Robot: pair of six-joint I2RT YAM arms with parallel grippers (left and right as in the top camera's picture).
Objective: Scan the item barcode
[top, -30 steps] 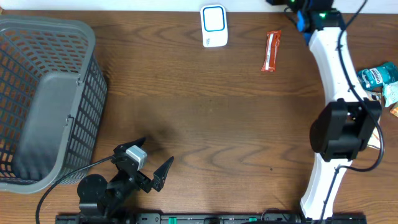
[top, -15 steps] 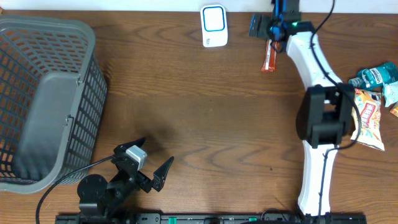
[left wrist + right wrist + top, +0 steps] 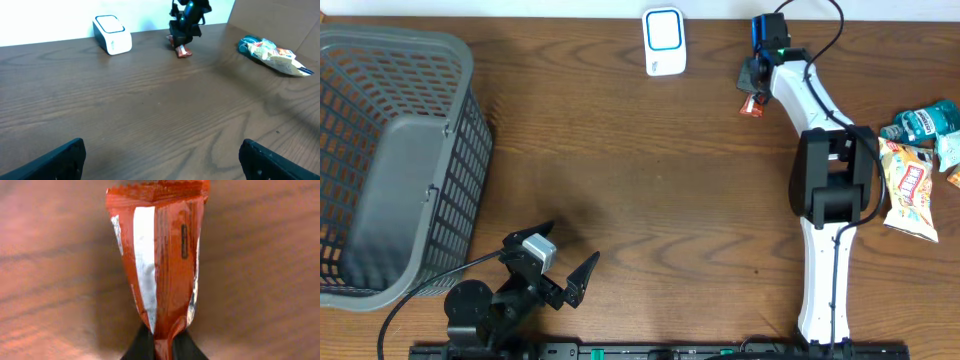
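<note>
one thin pinch only: right tool [image 3: 159, 344] clamped on body of orange-red foil snack wrapper [image 3: 167, 255]; could slip or twist on lifting.

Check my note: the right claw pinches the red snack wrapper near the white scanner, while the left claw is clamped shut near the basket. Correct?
No. The left claw, near the basket, is open, not shut: the left wrist view shows its fingertips wide apart, nothing between them. The right claw does pinch the red snack wrapper near the white scanner.
</note>
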